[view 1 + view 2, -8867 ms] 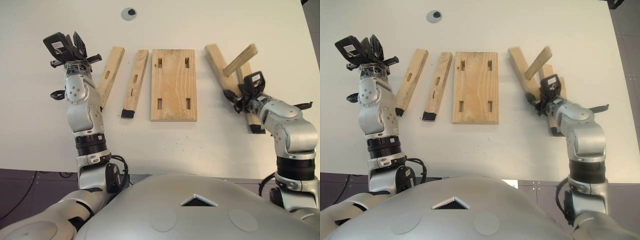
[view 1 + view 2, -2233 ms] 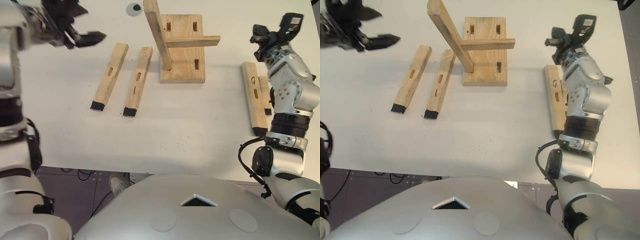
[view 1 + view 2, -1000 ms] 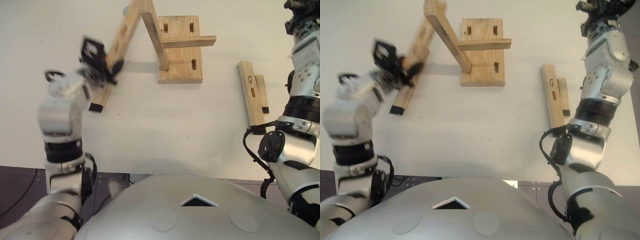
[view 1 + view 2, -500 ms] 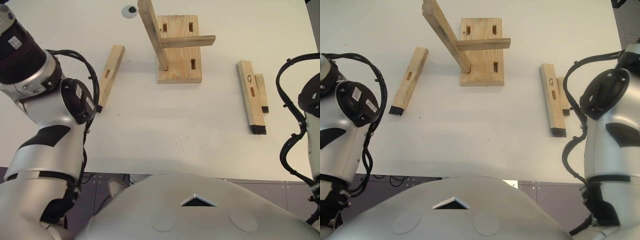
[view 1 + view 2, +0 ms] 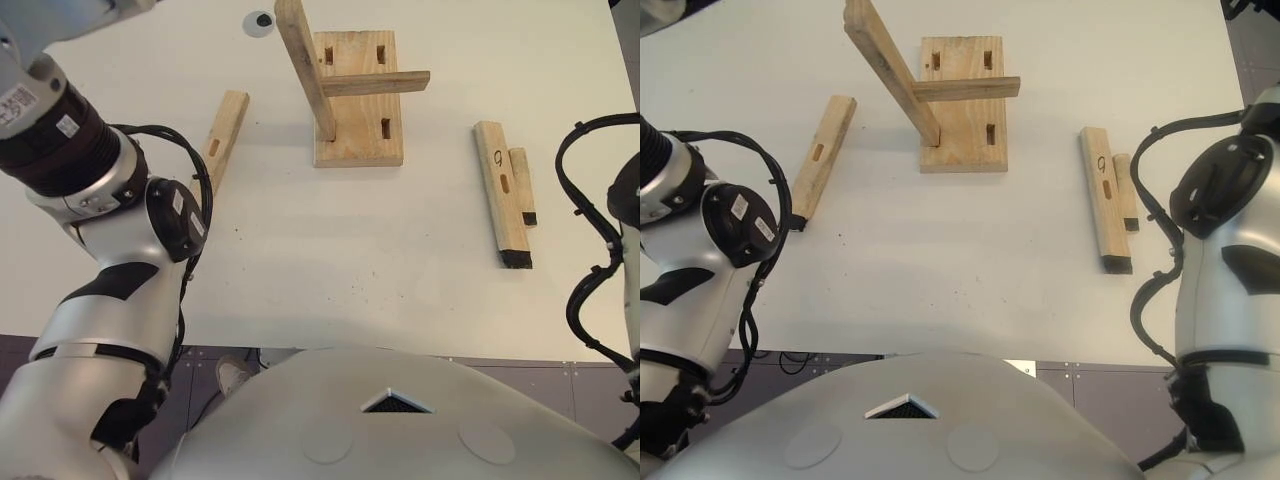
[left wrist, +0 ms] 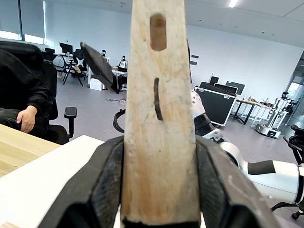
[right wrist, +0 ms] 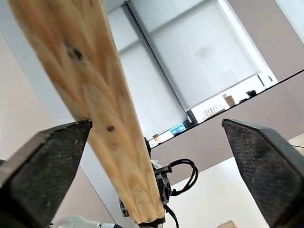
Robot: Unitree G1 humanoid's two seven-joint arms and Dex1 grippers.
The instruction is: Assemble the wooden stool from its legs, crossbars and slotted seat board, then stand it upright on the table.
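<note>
Left tool [image 6: 159,161] is clenched on a slotted leg [image 6: 159,95]. The wood is squeezed between both black fingers [image 6: 111,185], slotted face toward the wrist camera, and the leg is held up off the desk [image 5: 350,250]. Right tool [image 7: 156,122] is released, with its fingers [image 7: 52,166] spread wide and nothing gripped. A wooden length [image 7: 95,95] crosses the gap close against one finger; can't tell if it touches. The seat board [image 5: 362,145] lies flat at the far middle of the desk, slots up. An upright leg [image 5: 305,65] is planted at the board's near left part, and a crossbar [image 5: 385,82] juts sideways from it to the right, above the board. A loose leg [image 5: 222,135] lies flat to the left of the board, apart from it, its near end hidden behind the left arm. Well to the right of the board another leg [image 5: 500,190] lies flat with its dark end toward the robot. A narrow piece [image 5: 522,185] lies just beside it on the outer side, parallel to it.
</note>
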